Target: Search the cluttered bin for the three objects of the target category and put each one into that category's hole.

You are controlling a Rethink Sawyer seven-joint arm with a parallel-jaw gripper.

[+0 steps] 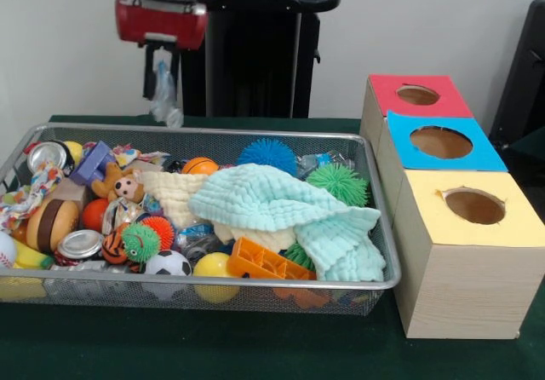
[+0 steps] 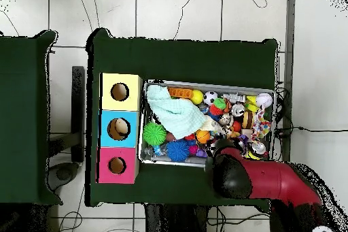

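Observation:
My gripper hangs above the back edge of the wire mesh bin, left of its middle, and is shut on a wrinkly lump of clear plastic, which dangles below the fingers, clear of the bin. In the overhead view the red and black arm hides the gripper at the bin's back edge. Another clear bluish lump lies at the back of the bin, and a third lies among the toys in the middle. The blue-topped hole is in the middle box to the right of the bin.
A red-topped hole and a yellow-topped hole flank the blue one. A mint cloth covers much of the bin's right half. Silver cans, a blue spiky ball, a green one and an orange toy fill the rest.

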